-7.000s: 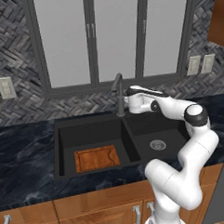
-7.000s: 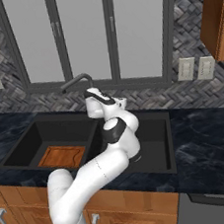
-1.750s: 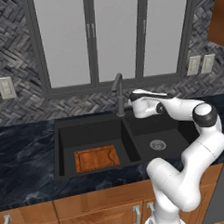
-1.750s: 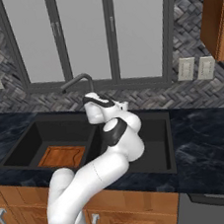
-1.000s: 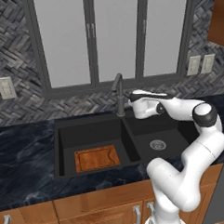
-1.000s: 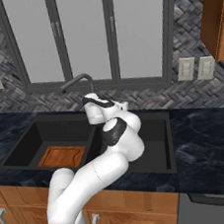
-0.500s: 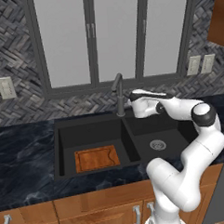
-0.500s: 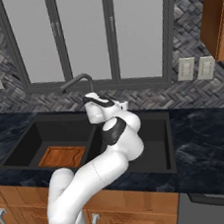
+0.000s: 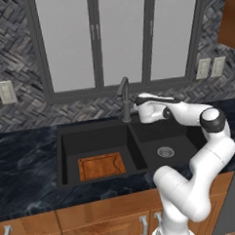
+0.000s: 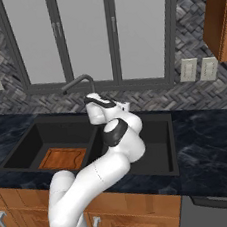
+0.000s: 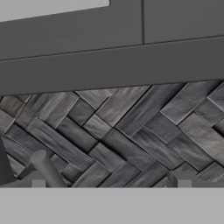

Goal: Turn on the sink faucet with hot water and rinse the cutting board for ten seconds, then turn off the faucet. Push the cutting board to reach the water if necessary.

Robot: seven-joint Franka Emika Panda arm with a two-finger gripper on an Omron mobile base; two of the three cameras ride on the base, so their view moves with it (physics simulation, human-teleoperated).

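Note:
The sink faucet [image 9: 124, 96] stands behind the divider of the black sink [image 9: 67, 141], with its spout [image 10: 76, 82] turned over the left basin. No water runs from it. The cutting board [image 9: 101, 166] lies flat on the floor of the left basin, also seen from the other side as the cutting board [image 10: 63, 158]. My gripper [image 9: 138, 107] is just right of the faucet post at the height of its base and is open. In the hand view the gripper [image 11: 111, 183] holds nothing, and the faucet's small lever [image 11: 46, 168] rises just inside the left fingertip [image 11: 38, 183].
The right basin holds a round metal drain [image 9: 164, 151]. A grey herringbone backsplash [image 11: 131, 131] and window frame [image 9: 101, 93] stand close behind the faucet. Dark marble counter [image 9: 24, 163] surrounds the sink, with outlets [image 9: 210, 67] on the wall to the right.

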